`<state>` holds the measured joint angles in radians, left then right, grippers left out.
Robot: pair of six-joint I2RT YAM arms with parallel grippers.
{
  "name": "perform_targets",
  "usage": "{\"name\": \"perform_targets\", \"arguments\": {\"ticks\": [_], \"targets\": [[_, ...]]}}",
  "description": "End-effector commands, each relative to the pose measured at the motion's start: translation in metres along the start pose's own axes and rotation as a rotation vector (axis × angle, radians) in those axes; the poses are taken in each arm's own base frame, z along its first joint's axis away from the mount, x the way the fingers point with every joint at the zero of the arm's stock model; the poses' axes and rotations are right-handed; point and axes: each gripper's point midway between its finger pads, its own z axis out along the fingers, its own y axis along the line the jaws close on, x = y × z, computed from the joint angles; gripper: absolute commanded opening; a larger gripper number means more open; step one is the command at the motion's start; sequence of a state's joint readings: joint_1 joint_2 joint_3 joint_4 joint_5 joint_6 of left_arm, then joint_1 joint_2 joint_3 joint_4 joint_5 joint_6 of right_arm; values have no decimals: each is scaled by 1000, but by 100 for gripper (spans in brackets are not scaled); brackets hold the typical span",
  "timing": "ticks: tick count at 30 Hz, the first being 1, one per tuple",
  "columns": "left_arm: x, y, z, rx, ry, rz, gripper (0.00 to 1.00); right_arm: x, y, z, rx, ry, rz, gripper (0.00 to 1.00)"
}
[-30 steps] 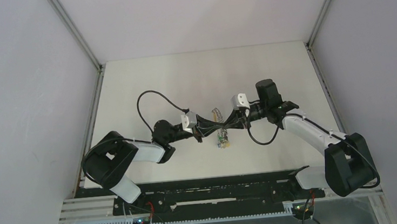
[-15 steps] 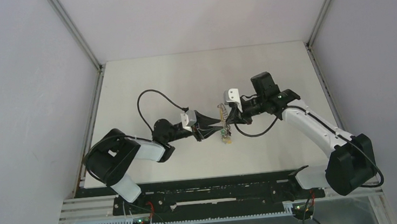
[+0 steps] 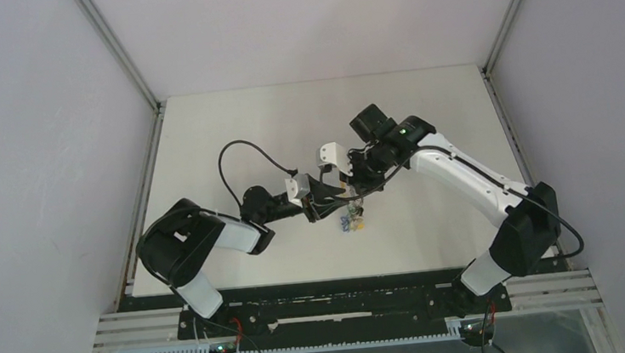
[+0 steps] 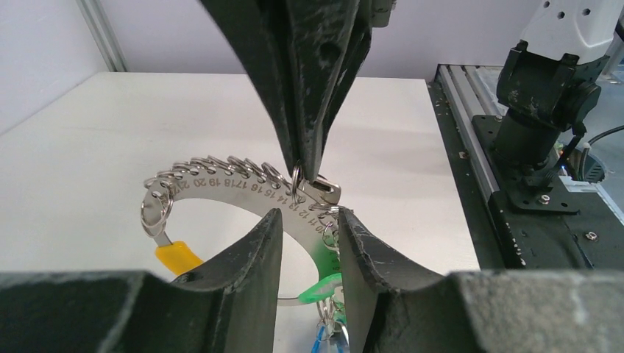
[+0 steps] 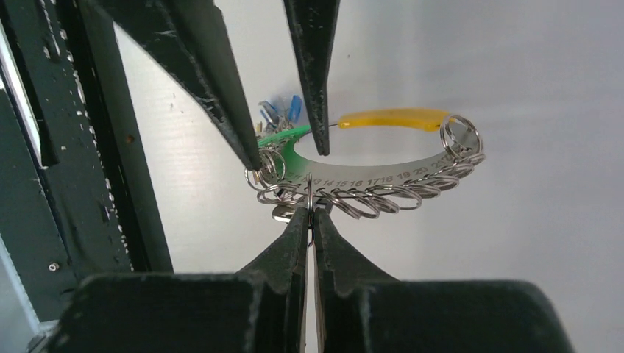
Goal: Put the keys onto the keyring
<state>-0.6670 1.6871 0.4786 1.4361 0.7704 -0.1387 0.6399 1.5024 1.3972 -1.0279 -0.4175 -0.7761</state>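
The right gripper is pinched fully closed on one small split ring at the outer edge of the keyring, holding it above the table. The left gripper stands part open, its fingers straddling the keyring beside the green tag and gripping nothing. The key cannot be picked out.
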Motion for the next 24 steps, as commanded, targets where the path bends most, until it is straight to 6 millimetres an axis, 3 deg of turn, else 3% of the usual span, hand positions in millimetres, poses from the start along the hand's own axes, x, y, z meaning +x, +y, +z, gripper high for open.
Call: {"name": "perform_targets", "arguments": {"ticks": [1, 20, 24], "targets": [[-7, -1, 0, 19, -27, 48, 37, 5, -4, -11, 29, 126, 30, 0], [-9, -10, 14, 69, -39, 35, 36, -22, 4, -2, -5, 49, -89, 0], [-11, -14, 16, 81, -42, 34, 31, -25, 5, -1, -9, 37, -97, 0]]}}
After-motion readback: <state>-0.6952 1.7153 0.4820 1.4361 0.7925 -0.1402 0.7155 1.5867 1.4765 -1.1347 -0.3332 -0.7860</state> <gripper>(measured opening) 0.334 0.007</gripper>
